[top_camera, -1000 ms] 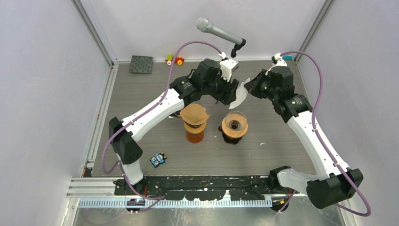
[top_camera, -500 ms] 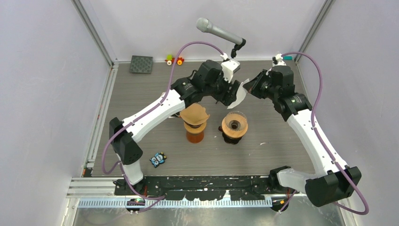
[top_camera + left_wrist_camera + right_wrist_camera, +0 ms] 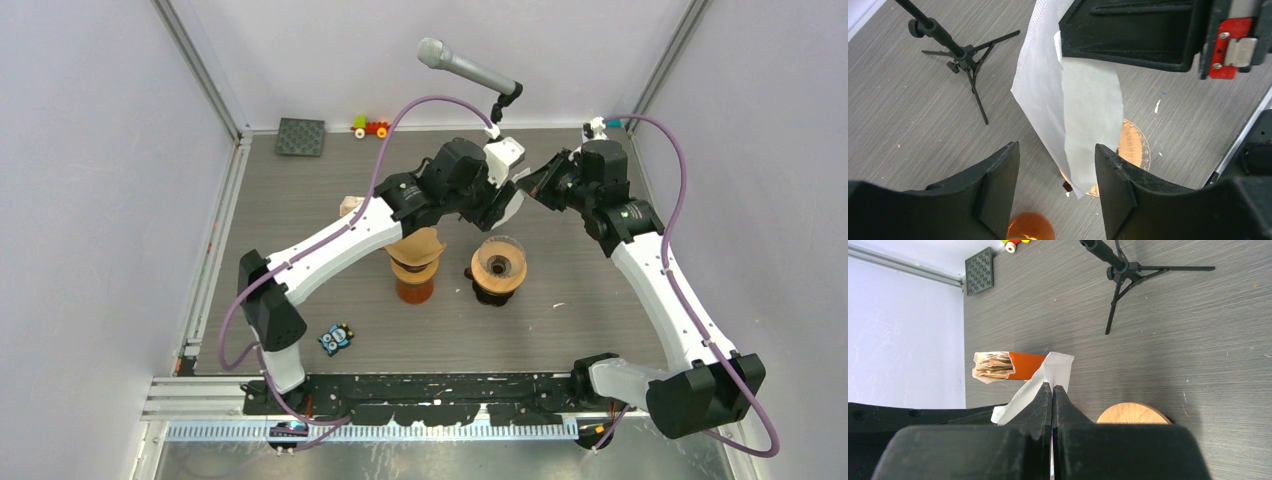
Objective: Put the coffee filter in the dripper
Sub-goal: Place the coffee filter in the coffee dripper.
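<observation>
above the dripper (image 3: 498, 262), at about its 12 o'clock in the top view, the filter (image 3: 512, 205) hangs in the air between the two arms. the right end effector (image 3: 1052, 387) is clamped shut on it, pinching the top corner of the white paper. the rest droops down and away, clear of the tabletop (image 3: 300, 230).

the left end effector (image 3: 1055, 155) is open. its fingers (image 3: 998, 190) stand on either side of the sheet's lower part. the 3 o'clock finger is just beside the paper's edge, and i cannot tell whether it touches. through the left wrist view the dripper shows below and behind the hanging tip.

by my reading, the filter will handle as almost weightless, thin and limp. it looks flat, with a stitched seam along one side and a second layer curling loose at the front. it should bend under its own weight, flutter with any quick move, and crease or tear if tugged against the right's pinch. the two layers probably slide on each other, so a squeeze across both would keep the cone shut.

the seam edge looks the firmest place to hold. the loose front layer near its free edge looks the place for the left to take, gently, to spread the mouth before lowering the point into the dripper.

a brown paper filter sits in a second wooden-collared holder at the dripper's 9 o'clock.
</observation>
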Controlling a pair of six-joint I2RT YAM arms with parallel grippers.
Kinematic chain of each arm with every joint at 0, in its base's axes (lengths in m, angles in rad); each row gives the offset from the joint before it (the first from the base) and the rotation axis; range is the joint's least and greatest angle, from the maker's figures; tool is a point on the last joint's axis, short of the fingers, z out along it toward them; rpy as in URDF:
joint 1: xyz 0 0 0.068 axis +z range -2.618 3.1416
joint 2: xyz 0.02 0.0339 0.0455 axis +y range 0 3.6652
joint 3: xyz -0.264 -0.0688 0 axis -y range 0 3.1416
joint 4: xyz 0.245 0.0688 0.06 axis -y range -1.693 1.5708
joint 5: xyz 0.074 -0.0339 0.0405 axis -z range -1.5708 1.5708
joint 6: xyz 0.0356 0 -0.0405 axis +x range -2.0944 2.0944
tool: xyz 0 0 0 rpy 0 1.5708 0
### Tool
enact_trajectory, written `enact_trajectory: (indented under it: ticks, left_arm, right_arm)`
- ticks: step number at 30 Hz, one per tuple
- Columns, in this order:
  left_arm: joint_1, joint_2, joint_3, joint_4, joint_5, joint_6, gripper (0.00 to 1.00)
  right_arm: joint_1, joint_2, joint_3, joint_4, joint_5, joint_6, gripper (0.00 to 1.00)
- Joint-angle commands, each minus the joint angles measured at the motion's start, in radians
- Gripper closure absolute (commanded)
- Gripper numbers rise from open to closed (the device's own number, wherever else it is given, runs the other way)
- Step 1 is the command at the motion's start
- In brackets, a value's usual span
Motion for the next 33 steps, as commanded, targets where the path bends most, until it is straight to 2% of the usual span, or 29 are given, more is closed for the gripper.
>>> enact_trajectory:
  ticks: [1, 6, 17, 20, 30, 33]
  left_arm:
    - [-0.001, 0.006, 0.011, 0.04, -0.042, 0.033, 0.42]
    - [-0.001, 0.011, 0.008, 0.047, -0.053, 0.041, 0.41]
    - [-0.001, 0.034, 0.02, 0.042, -0.04, 0.024, 0.51]
    - [-0.001, 0.037, 0.027, 0.037, -0.039, 0.016, 0.57]
    - [0.001, 0.02, 0.046, 0.022, -0.038, 0.046, 1.0]
    - [0.001, 0.007, 0.05, 0.016, -0.011, 0.097, 1.0]
  right_arm:
    - [-0.01, -0.021, -0.008, 0.052, -0.03, 0.024, 1.0]
    - [-0.015, -0.023, -0.01, 0.056, -0.039, 0.031, 1.0]
    - [-0.022, -0.029, -0.031, 0.076, -0.054, 0.045, 1.0]
    - [-0.024, -0.032, -0.039, 0.083, -0.058, 0.048, 1.0]
    - [-0.026, -0.044, -0.058, 0.11, -0.082, 0.009, 0.99]
    - [-0.026, -0.054, -0.055, 0.109, -0.091, -0.055, 0.95]
